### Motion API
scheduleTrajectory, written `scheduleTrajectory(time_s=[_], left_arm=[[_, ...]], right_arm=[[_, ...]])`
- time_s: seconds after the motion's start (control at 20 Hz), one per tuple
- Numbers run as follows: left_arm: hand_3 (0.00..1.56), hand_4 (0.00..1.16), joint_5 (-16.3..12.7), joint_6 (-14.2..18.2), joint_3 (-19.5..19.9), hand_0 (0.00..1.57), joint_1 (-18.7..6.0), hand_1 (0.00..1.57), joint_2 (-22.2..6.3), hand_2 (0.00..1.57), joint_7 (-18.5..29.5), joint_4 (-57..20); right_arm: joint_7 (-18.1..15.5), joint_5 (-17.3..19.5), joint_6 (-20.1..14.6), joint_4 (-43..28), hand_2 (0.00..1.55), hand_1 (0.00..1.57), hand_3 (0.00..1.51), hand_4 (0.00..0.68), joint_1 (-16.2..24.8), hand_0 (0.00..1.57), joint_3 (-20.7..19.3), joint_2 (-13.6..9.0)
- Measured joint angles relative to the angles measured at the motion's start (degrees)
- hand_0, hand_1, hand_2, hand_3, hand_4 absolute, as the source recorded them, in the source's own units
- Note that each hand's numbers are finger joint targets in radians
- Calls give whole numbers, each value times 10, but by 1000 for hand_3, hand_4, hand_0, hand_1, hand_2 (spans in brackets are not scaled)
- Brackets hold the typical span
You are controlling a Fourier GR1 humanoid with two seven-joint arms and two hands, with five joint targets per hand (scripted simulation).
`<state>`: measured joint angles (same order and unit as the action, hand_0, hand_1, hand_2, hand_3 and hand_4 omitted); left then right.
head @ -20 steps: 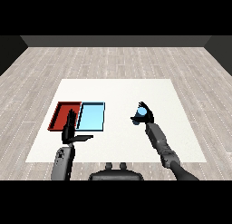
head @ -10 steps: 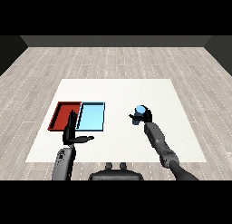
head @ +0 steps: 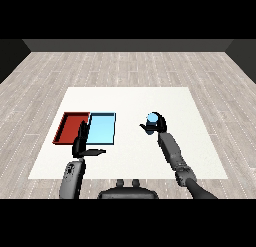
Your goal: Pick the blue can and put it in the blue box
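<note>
The right hand (head: 158, 123) curls round the blue can (head: 150, 120), holding it over the white table (head: 200, 141), well apart from the trays. At its nine o'clock lies the light blue tray (head: 102, 128), with the red tray (head: 70, 127) touching beyond. The left hand (head: 82, 143) hovers at the blue tray's seven o'clock, fingers straight, thumb out.

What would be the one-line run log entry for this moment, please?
right hand: shut on blue can, right of trays | left hand: open, near blue tray | red tray: no can | placing: not done
</note>
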<state>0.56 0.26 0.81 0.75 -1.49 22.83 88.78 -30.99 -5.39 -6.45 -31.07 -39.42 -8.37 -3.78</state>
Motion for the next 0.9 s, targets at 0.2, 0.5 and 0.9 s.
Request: scheduleTrajectory(time_s=[0.2, 0.5, 0.9], left_arm=[[0, 0, 7, -4, -15, 0, 0, 0, 2, 0, -7, -1], [0, 0, 2, 1, -45, 0, -12, 0, 10, 0, -17, -6], [0, 0, -9, 22, -72, 0, -51, 0, 13, 0, -41, -21]], right_arm=[[27, 3, -8, -55, 1482, 1466, 1381, 525, 3, 1466, 15, 11], [41, 0, -13, -88, 1470, 1445, 1345, 553, -14, 1445, 35, 23], [121, 9, -19, -289, 1467, 1444, 1342, 563, 99, 1444, 96, 33]])
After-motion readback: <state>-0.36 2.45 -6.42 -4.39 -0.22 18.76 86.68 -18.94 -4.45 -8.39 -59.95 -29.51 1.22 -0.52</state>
